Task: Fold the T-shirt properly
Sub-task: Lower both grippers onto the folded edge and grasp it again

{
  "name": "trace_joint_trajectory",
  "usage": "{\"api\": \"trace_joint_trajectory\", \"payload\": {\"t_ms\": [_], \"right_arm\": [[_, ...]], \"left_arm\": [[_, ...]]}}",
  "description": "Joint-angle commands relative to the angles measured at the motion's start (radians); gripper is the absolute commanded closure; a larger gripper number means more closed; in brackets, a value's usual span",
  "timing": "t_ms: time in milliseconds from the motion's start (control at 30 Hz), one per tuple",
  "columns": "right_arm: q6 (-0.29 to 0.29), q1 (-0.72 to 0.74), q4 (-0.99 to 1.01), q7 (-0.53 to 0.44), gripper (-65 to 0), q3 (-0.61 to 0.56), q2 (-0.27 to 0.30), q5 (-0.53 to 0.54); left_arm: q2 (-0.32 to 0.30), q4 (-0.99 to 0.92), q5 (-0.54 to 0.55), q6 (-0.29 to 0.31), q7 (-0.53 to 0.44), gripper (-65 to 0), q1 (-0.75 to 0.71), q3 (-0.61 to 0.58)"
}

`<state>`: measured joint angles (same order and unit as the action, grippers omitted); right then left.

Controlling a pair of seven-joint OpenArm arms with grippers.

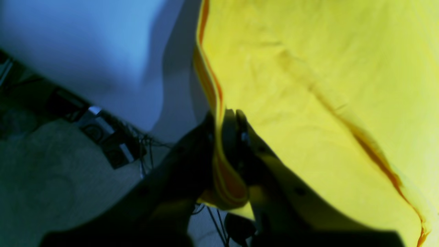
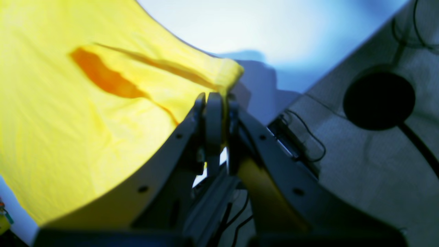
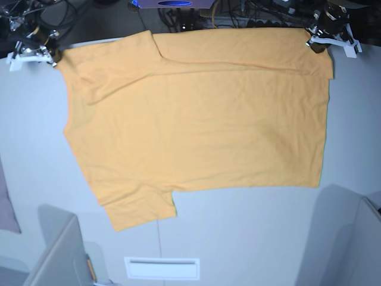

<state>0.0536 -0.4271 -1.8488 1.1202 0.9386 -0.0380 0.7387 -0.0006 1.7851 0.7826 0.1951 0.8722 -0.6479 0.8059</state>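
Left gripper (image 1: 224, 118) is pinched tight on my T-shirt's (image 3: 196, 125) hem edge, right gripper (image 2: 216, 99) clamped on another corner. Shirt's spread flat on the table (image 3: 250, 232), stretching out between both grippers.

Both tools (image 1: 228, 118) (image 2: 216, 97) clamped tight.

You have a pale grey table (image 3: 250, 238) filling most of the base view. A white slotted plate (image 3: 162, 268) sits at the bottom centre of it. At the left edge, halfway down and lower, you can see a strip of mauve cloth (image 3: 6, 205). Along the top edge runs a tangle of dark cables (image 3: 238, 12), with a blue-lit device (image 3: 172, 3) at top centre. Grey angled panels (image 3: 56, 253) fill the bottom left corner.
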Motion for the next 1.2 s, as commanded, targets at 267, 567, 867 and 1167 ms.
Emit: {"api": "trace_joint_trajectory", "payload": {"t_ms": [267,567,867,1167], "right_arm": [[0.005,-0.065,-0.047,0.024,0.0,0.006,-0.007,0.009],[0.005,-0.083,-0.093,0.024,0.0,0.006,-0.007,0.009],[0.005,-0.077,-0.098,0.031,0.0,0.006,-0.009,0.008],[0.005,-0.072,-0.099,0.024,-22.5,0.006,-0.009,0.008]], "left_arm": [[-0.008,0.023,0.005,0.005,-0.011,0.0,-0.013,0.007],[-0.043,0.023,0.007,0.004,-0.009,0.0,-0.031,0.007],[-0.043,0.023,0.008,0.004,-0.009,0.0,-0.031,0.007],[-0.043,0.025,0.007,0.001,-0.009,-1.0,-0.033,0.007]]}}
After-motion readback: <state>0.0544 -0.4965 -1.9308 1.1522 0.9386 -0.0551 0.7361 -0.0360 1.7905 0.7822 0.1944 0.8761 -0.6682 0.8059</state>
